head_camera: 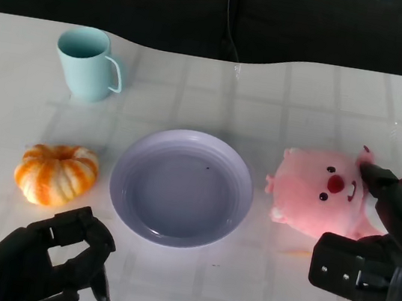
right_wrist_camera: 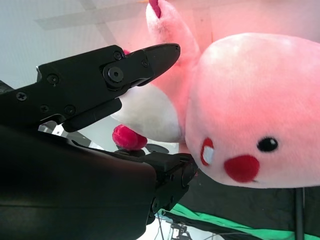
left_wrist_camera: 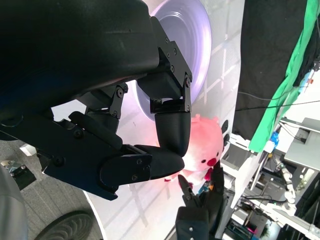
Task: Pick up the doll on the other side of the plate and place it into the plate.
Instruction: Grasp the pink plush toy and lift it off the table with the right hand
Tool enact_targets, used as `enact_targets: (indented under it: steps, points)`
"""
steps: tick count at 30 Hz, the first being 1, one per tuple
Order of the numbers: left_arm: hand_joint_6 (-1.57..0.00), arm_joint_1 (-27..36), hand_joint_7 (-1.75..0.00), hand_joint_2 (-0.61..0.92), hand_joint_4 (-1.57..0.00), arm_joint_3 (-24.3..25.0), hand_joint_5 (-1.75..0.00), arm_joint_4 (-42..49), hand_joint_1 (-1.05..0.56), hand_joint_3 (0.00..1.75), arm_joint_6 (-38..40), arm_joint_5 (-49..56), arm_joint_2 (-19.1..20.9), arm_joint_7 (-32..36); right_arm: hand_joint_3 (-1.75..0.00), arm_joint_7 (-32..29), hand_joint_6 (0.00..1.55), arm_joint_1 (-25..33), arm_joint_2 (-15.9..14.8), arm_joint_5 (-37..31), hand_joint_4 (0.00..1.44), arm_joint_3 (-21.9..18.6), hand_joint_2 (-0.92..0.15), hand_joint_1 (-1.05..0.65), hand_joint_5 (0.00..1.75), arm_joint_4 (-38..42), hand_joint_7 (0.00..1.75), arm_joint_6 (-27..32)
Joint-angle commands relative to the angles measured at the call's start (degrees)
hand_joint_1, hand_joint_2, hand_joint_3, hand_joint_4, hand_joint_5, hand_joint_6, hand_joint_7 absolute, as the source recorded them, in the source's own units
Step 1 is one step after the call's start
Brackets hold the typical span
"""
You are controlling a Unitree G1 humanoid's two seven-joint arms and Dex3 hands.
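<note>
Pink plush marks the doll (head_camera: pixel 325 194), which lies on the white desk (head_camera: pixel 284 102) at 3 o'clock from the lavender plate (head_camera: pixel 130 166), top of the head toward the plate. The right hand (head_camera: pixel 376 245) is set at the doll's far side, its fingers (right_wrist_camera: pixel 150 57) parted around the body, apparently so the doll can be closed upon; no firm grip is shown. The left hand (head_camera: pixel 48 260) is kept back at 7 o'clock of the plate, fingers curled inward on nothing, probably to leave the plate free.

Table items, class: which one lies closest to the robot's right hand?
The pink doll: the right hand reaches around it, while plate, orange toy and cup sit farther away.
</note>
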Motion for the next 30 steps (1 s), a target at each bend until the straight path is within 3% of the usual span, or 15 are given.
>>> enact_targets:
  steps: [1,14,21,26,30]
  points:
    - [-0.74,0.4,-1.26,0.73,-0.75,0.2,-1.65,-0.6,-0.52,0.57,-0.1,-0.2,0.7,0.1,0.00,-1.3,0.22,-1.8,-0.7,1.4,0.05,0.8,-0.87,-0.67,0.32,3.1,0.01,-0.2]
    - [-0.77,0.6,-1.20,0.75,-0.77,0.4,-1.61,-1.0,-0.52,0.55,-0.1,-0.1,0.6,0.3,-0.01,-3.8,0.23,-9.0,0.8,4.9,0.10,4.2,-0.90,-0.68,0.24,16.1,0.01,-0.6]
    - [-0.78,0.8,-1.18,0.77,-0.76,0.3,-1.62,-1.3,-0.51,0.52,-0.1,0.2,0.4,0.9,0.00,-6.3,0.30,-14.5,2.2,7.9,0.20,5.8,-0.89,-0.63,0.16,27.0,0.02,-3.3]
    - [-0.77,0.8,-1.18,0.79,-0.75,0.4,-1.62,-1.2,-0.49,0.50,-0.2,0.0,0.2,0.8,0.00,-8.3,0.40,-17.7,3.3,9.2,0.31,7.2,-0.86,-0.52,0.13,33.4,0.03,-4.4]
    - [-0.78,0.8,-1.16,0.80,-0.76,0.3,-1.60,-1.3,-0.51,0.47,-0.4,0.1,0.3,0.6,0.00,-10.1,0.55,-19.6,4.4,10.1,0.49,8.2,-0.82,-0.38,0.09,37.0,0.04,-4.3]
